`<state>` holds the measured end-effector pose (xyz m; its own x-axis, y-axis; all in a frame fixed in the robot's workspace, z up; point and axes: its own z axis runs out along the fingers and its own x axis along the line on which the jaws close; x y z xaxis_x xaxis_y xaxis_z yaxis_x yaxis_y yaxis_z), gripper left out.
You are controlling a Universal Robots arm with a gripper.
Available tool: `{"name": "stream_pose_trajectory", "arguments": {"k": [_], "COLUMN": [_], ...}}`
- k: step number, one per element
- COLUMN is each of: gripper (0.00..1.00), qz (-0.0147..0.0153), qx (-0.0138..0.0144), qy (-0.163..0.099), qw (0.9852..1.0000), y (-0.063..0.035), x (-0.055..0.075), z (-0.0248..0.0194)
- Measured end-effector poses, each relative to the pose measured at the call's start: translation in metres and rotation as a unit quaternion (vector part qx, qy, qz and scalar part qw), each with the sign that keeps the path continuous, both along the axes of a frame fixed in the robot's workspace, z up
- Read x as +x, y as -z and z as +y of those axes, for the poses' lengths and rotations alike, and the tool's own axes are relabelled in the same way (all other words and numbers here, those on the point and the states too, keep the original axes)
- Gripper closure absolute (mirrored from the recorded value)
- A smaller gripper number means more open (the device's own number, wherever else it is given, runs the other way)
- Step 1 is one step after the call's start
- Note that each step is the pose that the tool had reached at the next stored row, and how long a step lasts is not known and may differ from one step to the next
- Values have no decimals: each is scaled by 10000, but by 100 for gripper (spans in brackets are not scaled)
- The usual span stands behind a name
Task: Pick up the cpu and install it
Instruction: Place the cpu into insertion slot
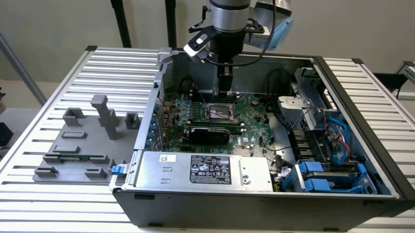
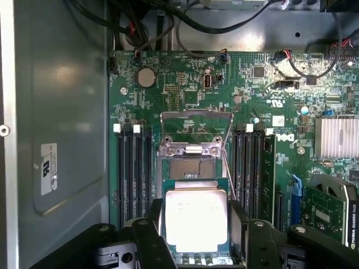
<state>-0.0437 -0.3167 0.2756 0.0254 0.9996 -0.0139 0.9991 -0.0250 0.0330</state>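
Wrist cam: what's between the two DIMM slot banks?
In the wrist view, the socket with its load frame flipped open, and, nearer the camera, the cpu held in the gripper.

Even, soft light outside; glare under my wrist.
Glare whitens the metal top of the cpu (image 2: 196,219) pinched between my fingers (image 2: 147,244), which sit in dark shadow; the case wall (image 2: 61,112) carries a pale sheen, and the heatsink (image 2: 338,137) shines bright.

The arm (image 1: 230,14) points straight down. The gripper (image 1: 225,90) hangs low, its fingers (image 2: 148,241) pinching the cpu (image 2: 196,218).
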Motion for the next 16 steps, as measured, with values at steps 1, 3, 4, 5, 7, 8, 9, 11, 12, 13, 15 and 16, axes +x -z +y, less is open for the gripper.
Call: {"name": "stream_pose_trajectory", "arguments": {"k": [1, 3, 4, 5, 7, 8, 9, 11, 12, 13, 15, 16], "gripper": [45, 45, 45, 45, 45, 45, 45, 45, 45, 45, 45, 45], "qz": [-3, -12, -16, -20, -30, -36, -43, -58, -66, -75, -95, -104], "qx": [0, 1, 0, 0, 0, 0, 0, 1, 1, 1, 0, 0], "qy": [9, 17, 19, 22, 28, 30, 31, 31, 31, 31, 31, 31], "qw": [10000, 10000, 10000, 10000, 10000, 10000, 10000, 10000, 10000, 10000, 10000, 9999], "y": [17, 54, 72, 90, 126, 144, 163, 199, 217, 235, 272, 291], "x": [0, 0, 0, 0, 0, 0, 0, 0, 0, 0, 0, 0], "z": [-6, -16, -21, -26, -34, -36, -37, -37, -37, -37, -37, -37]}}
